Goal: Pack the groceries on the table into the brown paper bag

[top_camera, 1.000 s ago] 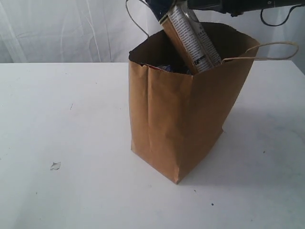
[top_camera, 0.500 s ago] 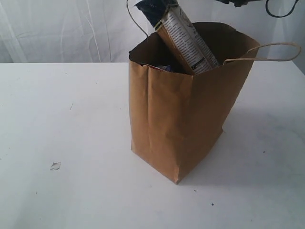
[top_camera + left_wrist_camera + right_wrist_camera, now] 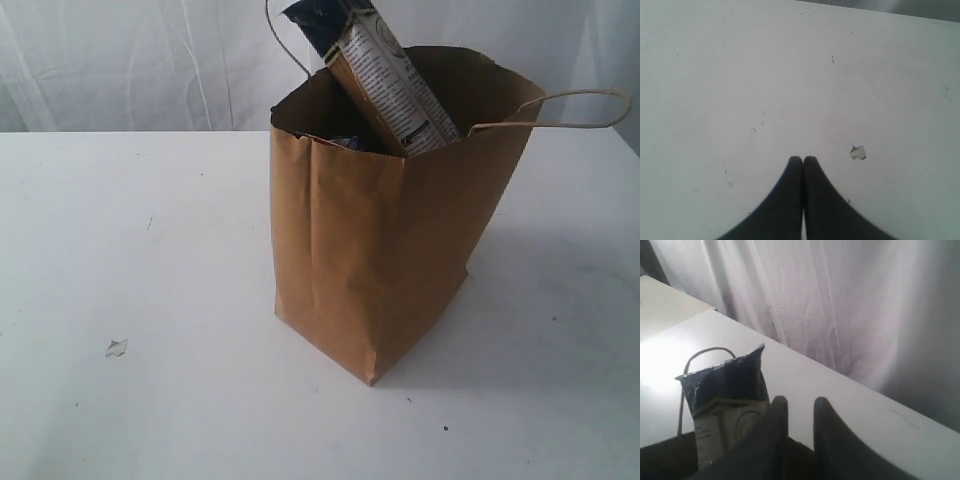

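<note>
Groceries: long dark-blue-and-cream packet [image 3: 385, 75] stands tilted in the brown paper bag [image 3: 370, 250], lower end inside, crimped dark-blue upper end leaning out past the rim toward the left of the exterior view. A scrap of something blue and white shows just under the near rim; too little is visible to say which item. Bag is upright and open-mouthed on the counter [image 3: 130, 230], right of centre, with vertical creases down its front panel. One twisted paper handle [image 3: 560, 110] sticks out sideways to the right, the other handle [image 3: 285, 40] arcs up behind the packet. The bag throws a soft shadow on the counter to its right. Counter surface is white and matte, with a few tiny dark specks; one small white crumb [image 3: 116, 348] lies well to the left of the bag, near the front. The left hand [image 3: 803, 160] hovers over bare counter near that crumb [image 3: 858, 152], its dark fingers pressed together, clenched on nothing. In the right wrist view the right hand [image 3: 800, 401] is above the bag beside the packet's dark-blue top [image 3: 725, 385], fingers a little apart with nothing between them: released, not gripping the packet. Behind the counter hangs a pale pleated curtain [image 3: 120, 60], filling the whole background; more white surface runs along its foot in the right wrist view.
</note>
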{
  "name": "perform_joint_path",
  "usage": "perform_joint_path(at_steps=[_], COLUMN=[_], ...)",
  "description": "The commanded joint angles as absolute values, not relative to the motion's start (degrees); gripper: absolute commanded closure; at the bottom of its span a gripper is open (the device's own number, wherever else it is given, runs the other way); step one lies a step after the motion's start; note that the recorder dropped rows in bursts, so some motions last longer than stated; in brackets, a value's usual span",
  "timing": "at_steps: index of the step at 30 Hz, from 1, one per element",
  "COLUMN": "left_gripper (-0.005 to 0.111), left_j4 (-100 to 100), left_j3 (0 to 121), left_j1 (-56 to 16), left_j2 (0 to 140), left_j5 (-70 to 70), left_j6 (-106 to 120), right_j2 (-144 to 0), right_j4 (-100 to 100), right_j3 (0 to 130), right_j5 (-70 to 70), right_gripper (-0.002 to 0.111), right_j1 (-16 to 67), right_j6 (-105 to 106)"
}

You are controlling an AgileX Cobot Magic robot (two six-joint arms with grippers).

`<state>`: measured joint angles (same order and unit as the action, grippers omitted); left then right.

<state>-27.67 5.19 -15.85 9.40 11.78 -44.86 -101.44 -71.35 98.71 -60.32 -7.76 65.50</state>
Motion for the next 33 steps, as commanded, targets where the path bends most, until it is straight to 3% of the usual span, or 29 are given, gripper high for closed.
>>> perform_joint_path(at_steps=[1,4,11,14,18,23,28,33], left_gripper=[0.107,0.107,0.107,0.107,0.107,0.107,0.107,0.107], left_j4=[-27.88,-27.88,-27.88,-27.88,-27.88,-27.88,-27.88,-27.88], left_j3=[4.78,4.78,4.78,4.78,4.78,4.78,4.78,4.78], left_j1=[-16.09,-16.09,-16.09,-16.09,-16.09,-16.09,-16.09,-16.09], left_j2=[9.16,9.16,9.16,9.16,9.16,9.16,9.16,9.16], left_j5=[11.61,11.61,11.61,11.61,11.61,11.61,11.61,11.61], left_j6=[-45.05,-45.05,-45.05,-45.05,-45.05,-45.05,-45.05,-45.05], right_j2=[-98.48,-97.75,-97.49,-96.68,-93.34,-84.96,-76.80,-70.97], right_j4=[-59.72,-42.49,1.03,10.26,8.22,0.43,-2.01,-2.96], right_j3=[98.70,98.70,98.70,98.70,98.56,93.28,80.93,66.69], right_j5=[-60.23,-58.39,-55.61,-54.61,-47.74,-29.03,-14.32,-9.68], right_gripper=[0.097,0.108,0.108,0.108,0.108,0.108,0.108,0.108], right_j1=[-9.17,-9.17,-9.17,-9.17,-9.17,-9.17,-9.17,-8.86], right_j6=[60.64,48.89,9.10,1.29,0.89,0.89,-0.41,-0.51])
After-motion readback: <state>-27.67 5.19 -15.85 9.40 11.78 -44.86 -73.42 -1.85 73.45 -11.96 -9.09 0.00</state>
